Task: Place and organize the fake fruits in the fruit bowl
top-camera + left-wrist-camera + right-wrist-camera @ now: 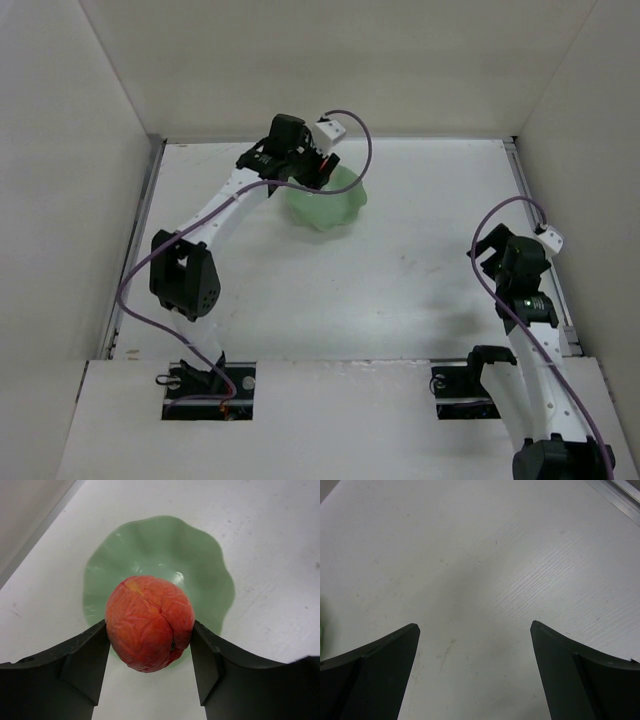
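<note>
My left gripper (pixel 149 630) is shut on the red-orange fake fruit (pixel 149 622), which has a small yellowish patch on top. I hold it above the near rim of the pale mint-green fruit bowl (pixel 150 545) with the wavy edge. In the top view the left gripper (pixel 318 165) hangs over the bowl's (pixel 335 205) far-left rim and a sliver of the fruit (pixel 324 162) shows. My right gripper (pixel 475 627) is open and empty above bare table; in the top view the right gripper (pixel 490 250) is at the right side.
White walls enclose the table on three sides. A metal rail (pixel 140 240) runs along the left edge and another metal rail (pixel 545 240) along the right. Purple cables loop over both arms.
</note>
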